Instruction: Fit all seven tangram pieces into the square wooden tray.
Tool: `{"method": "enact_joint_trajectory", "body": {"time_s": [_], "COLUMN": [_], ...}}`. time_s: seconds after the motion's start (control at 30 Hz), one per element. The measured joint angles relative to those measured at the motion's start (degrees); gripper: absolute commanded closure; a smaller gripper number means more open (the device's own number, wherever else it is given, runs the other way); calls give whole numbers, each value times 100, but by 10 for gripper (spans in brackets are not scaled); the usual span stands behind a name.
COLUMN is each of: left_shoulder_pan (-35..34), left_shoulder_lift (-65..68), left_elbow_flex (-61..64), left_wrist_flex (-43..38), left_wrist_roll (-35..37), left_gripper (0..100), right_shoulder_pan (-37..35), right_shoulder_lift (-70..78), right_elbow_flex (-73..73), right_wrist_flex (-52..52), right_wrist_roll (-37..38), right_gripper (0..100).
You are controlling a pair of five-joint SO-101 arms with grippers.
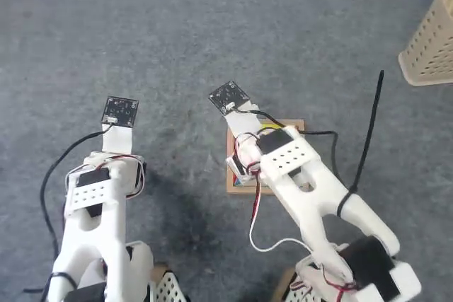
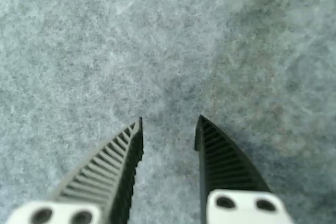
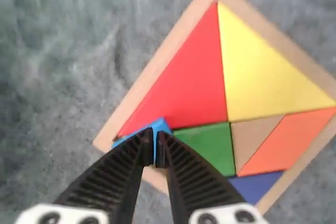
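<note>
The square wooden tray (image 3: 173, 45) lies on grey carpet and holds a red triangle (image 3: 184, 85), a yellow triangle (image 3: 257, 72), a green square (image 3: 210, 142), a tan piece (image 3: 254, 135), an orange piece (image 3: 291, 140) and a dark blue piece (image 3: 254, 186). My right gripper (image 3: 155, 142) is shut and empty, just over a light blue piece (image 3: 156, 128) at the tray's corner beside the red triangle. In the high view the right arm (image 1: 283, 157) covers most of the tray (image 1: 296, 125). My left gripper (image 2: 168, 129) hangs open over bare carpet, holding nothing.
A cream perforated basket (image 1: 430, 40) stands at the far right edge. A black cable (image 1: 368, 132) rises beside the right arm. The left arm (image 1: 106, 175) stands apart to the left of the tray, with open carpet between and beyond.
</note>
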Motion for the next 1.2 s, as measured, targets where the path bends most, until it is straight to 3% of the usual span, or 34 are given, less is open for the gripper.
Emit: {"method": "enact_joint_trajectory", "body": {"time_s": [0.3,1.2], "left_shoulder_pan": [0,0], "left_shoulder_lift": [0,0], "left_elbow_flex": [0,0], "left_wrist_flex": [0,0], "left_wrist_roll": [0,0], "left_gripper": [852,852], "right_shoulder_pan": [501,756], "right_shoulder_lift": [-18,-79], "right_elbow_flex": [536,747], "right_wrist_flex": [-791,-369], "right_wrist_roll": [0,0], "right_gripper": [991,991]}}
